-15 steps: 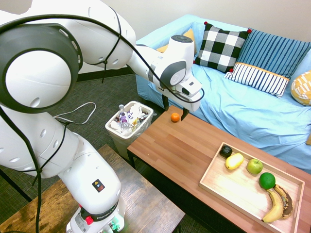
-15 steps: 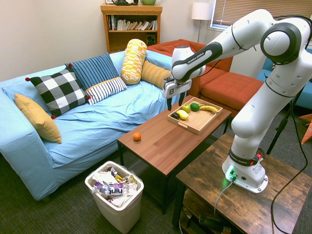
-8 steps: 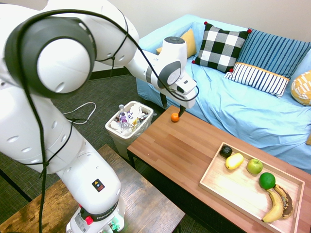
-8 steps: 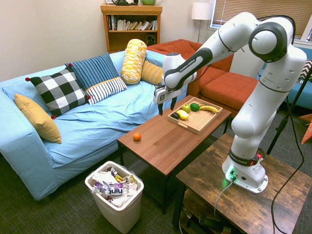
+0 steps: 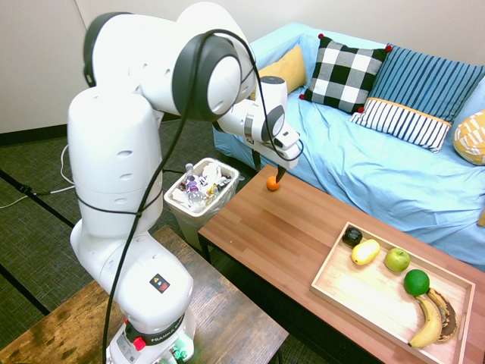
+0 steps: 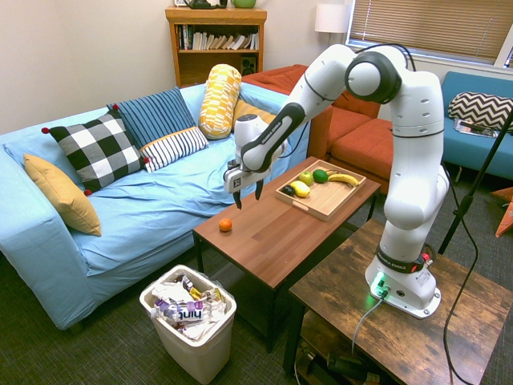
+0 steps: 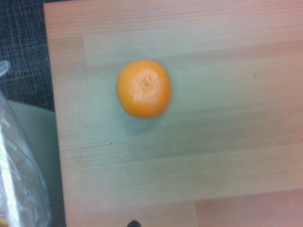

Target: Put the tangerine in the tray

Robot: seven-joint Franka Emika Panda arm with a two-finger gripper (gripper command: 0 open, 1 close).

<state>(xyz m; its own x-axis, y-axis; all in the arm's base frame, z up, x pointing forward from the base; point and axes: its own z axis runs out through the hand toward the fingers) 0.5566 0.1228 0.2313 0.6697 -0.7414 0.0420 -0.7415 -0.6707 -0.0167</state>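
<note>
- Since a second ago the gripper point(image 6: 247, 194) has come down toward the tangerine point(image 5: 272, 183); its fingers are spread and hold nothing.
- One tangerine sits alone near the table point(image 6: 272, 228) corner by the sofa point(image 6: 152, 200), well apart from the tray, with bare tabletop between them.
- One trash bin point(image 5: 201, 193) stands on the floor just off that corner.
- Inside the tray lie one lemon point(image 5: 365, 251), one apple point(image 5: 396, 259), one lime point(image 5: 416, 282) and bananas point(image 5: 429, 322).
</note>
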